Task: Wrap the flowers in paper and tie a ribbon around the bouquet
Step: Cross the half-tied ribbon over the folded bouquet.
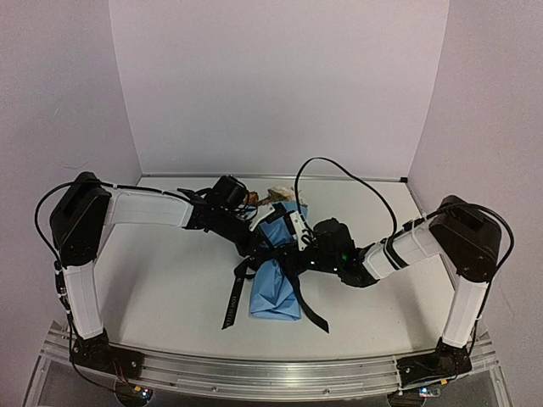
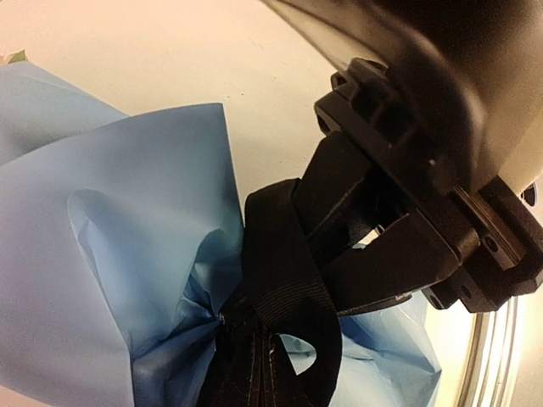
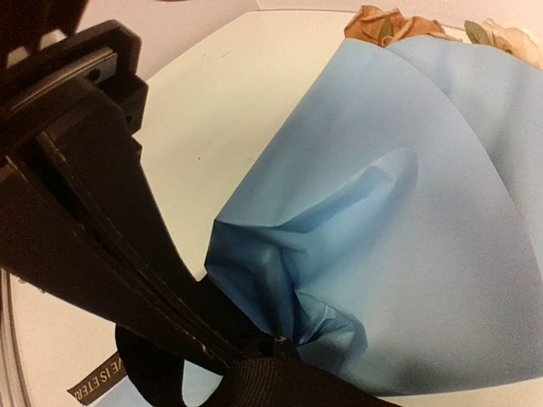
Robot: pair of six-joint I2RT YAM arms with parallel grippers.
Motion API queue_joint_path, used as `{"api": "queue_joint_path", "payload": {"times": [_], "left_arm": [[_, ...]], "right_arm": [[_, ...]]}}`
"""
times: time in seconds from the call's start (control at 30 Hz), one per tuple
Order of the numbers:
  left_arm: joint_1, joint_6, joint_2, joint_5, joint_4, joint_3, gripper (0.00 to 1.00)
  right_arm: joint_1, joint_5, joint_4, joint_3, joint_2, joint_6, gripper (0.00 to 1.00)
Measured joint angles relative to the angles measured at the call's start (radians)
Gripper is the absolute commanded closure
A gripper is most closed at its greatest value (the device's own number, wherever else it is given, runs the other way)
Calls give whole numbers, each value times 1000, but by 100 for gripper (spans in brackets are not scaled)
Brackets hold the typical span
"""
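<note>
My left gripper (image 1: 254, 243) is clenched on the narrow black ribbon (image 1: 231, 305). My right gripper (image 3: 248, 342) pinches it too, at the cinched waist of the light blue paper bouquet (image 1: 276, 287). The bouquet lies mid-way across the white worktop (image 1: 170, 280), with its cream and orange blooms (image 1: 277, 195) toward the far edge.

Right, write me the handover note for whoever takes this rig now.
Left gripper: shut on the ribbon at the bouquet's pinched waist.
Right gripper: fingers close together at the same ribbon crossing; whether it grips is unclear.
Things: the bouquet lies on the table, flowers showing from its far end, two ribbon tails trailing toward the near edge.
Done: flowers wrapped in the paper; ribbon is round the waist.
Left: no finished knot visible; probably tighten it, then release.
</note>
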Motion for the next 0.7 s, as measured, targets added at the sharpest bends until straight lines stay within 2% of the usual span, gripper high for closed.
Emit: {"api": "queue_joint_path", "payload": {"times": [0.2,0.4,0.7], "left_arm": [[0,-43,-10,-28,48,-33,100],[0,-70,-18,-89,98,-55,100],[0,-99,-18,-123,144,-55,100]], "right_arm": [[-2,33,5,-22,-20,28,72],[9,33,12,-62,-75,69,62],[26,76,-23,-151,-216,123,56]]}}
